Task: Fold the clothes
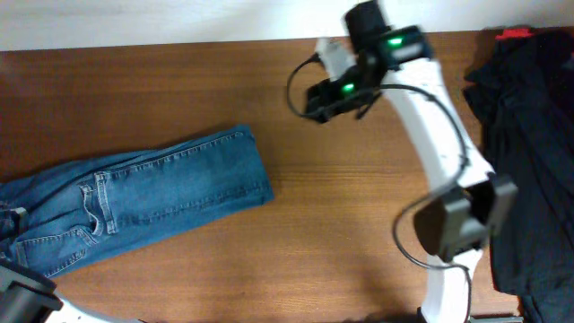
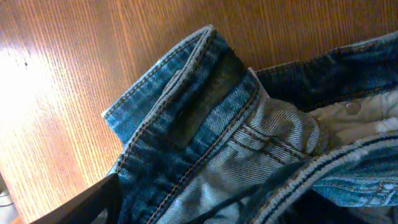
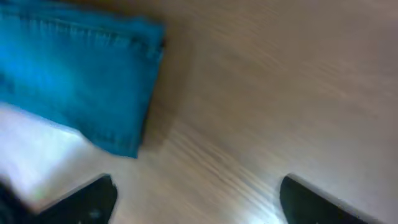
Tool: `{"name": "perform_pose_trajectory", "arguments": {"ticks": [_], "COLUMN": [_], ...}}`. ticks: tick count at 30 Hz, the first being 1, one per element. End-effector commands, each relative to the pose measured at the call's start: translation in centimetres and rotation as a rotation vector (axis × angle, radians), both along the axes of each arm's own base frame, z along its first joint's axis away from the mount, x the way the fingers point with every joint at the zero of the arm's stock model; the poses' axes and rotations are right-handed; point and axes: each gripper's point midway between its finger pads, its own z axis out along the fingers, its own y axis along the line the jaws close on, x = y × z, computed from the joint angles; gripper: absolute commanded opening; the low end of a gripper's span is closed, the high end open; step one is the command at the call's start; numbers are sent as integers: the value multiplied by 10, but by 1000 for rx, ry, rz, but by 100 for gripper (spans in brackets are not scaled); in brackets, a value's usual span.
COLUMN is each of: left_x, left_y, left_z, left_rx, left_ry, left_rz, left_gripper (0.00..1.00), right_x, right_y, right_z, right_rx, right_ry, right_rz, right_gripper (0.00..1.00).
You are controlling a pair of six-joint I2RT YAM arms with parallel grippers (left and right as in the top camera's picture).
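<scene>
Brown wooden worktop (image 1: 341, 224). Blue jeans (image 1: 152, 202) lay at its left in one long flat band, the waistband bunched by the left pincer (image 1: 20, 285); its grip could not be told. The right pincer (image 3: 199, 202) hovered spread and empty beyond the folded end of the legs. Folding looked under way, with the legs already folded back toward the waist. Dark garments (image 1: 529, 135) lay far right.

Robotics laboratory bench. A wood-grain table (image 1: 359, 206) is bounded along its far edge by a plain white wall (image 1: 179, 18). A white jointed right arm (image 1: 439, 117), fitted with lit green indicators and loose cabling, is mounted at the near edge. Jeans (image 1: 134, 202) are laid at the left edge, and dark garments (image 1: 529, 135) are heaped at the right edge.
</scene>
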Motion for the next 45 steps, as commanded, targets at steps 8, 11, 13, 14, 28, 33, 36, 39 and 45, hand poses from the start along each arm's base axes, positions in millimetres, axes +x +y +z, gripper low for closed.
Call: {"name": "perform_pose_trajectory", "arguments": {"ticks": [8,11,13,14,28,33,36,39,45], "left_x": [-3,-3,-3,-3,-3,-3,-3,-3,-3], "left_y": [-3,-3,-3,-3,-3,-3,-3,-3,-3], "left_z": [-8,-8,-8,-8,-8,-9,-9,-8,-9], "left_rx": [-30,-30,-30,-30,-30,-30,-31,-30,-31], "left_ry": [-1,-1,-1,-1,-1,-1,-1,-2,-1], "left_rz": [14,14,14,14,14,14,14,14,14], "left_gripper": [79,78,79,79,79,80,93,99,99], "right_x": [-39,-41,-41,-40,-47,-49,-54,-58,-68], "right_y": [82,96,104,108,138,140,144,150,169], "right_z": [-115,-128,-129,-127,-142,-169,-180,-182,-181], "right_rx": [79,124,167,199,262,247,242,244,255], "right_ry": [300,325,329,329,338,401,422,421,410], "right_rz": [212,232,240,246,294,247,254,270,310], "right_gripper": [99,99,99,99,99,99,99,94,66]}}
